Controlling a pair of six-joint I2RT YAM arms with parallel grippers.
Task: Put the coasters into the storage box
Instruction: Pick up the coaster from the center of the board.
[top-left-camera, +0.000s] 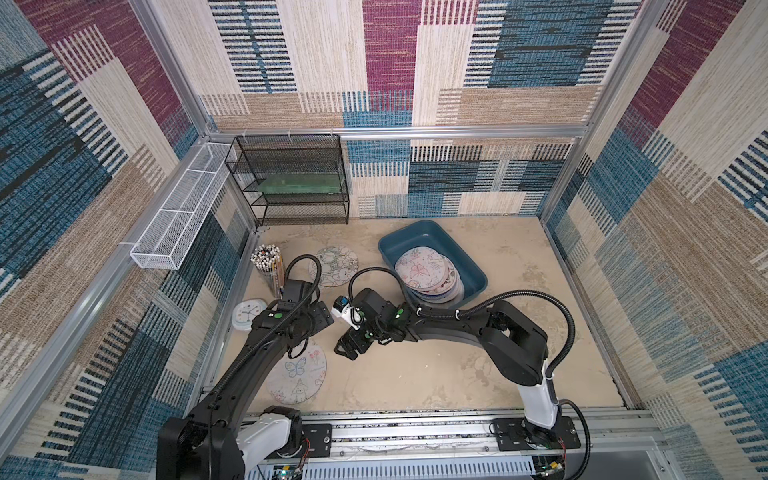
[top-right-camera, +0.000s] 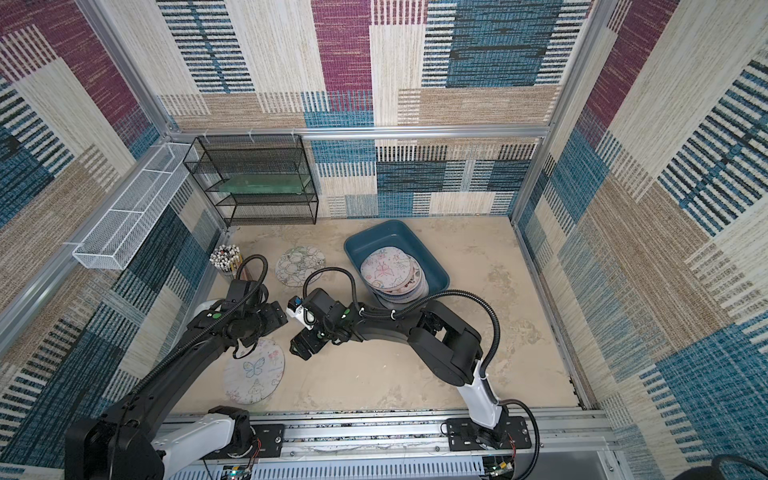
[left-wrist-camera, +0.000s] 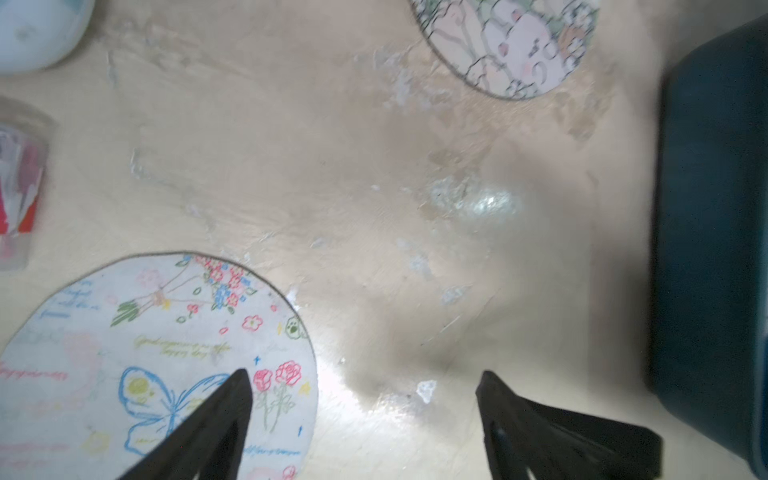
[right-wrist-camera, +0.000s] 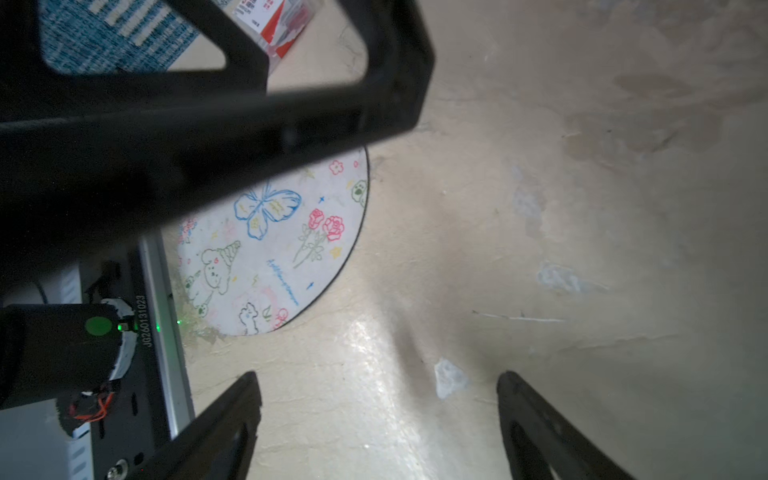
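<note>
While storage box (top-left-camera: 432, 239) holds stack (top-left-camera: 426, 270), coasters (top-left-camera: 333, 266) out: 2;
left gripper (left-wrist-camera: 363, 376): wide, to straddle butterfly coaster (left-wrist-camera: 166, 353) rim;
right gripper (right-wrist-camera: 378, 376): wide, empty

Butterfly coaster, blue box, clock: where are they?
Butterfly coaster (top-left-camera: 296, 368): a top view, its blue butterfly.
Blue box (top-left-camera: 422, 240): a top view, its bare floor.
Clock (top-left-camera: 248, 312): a top view, its face.

Scuffed, patchy beige counter (top-left-camera: 415, 374), sparsely set.
A butterfly coaster (top-left-camera: 297, 380) lies flat near the front left, and a cartoon coaster (top-left-camera: 333, 266) lies farther back, well apart from it. The teal storage box (top-left-camera: 430, 237) sits just right of that one. A clock (top-left-camera: 248, 314) and a cup of pencils (top-left-camera: 268, 266) stand along the left edge, and a black wire rack (top-left-camera: 291, 208) stands in the back left corner.
</note>
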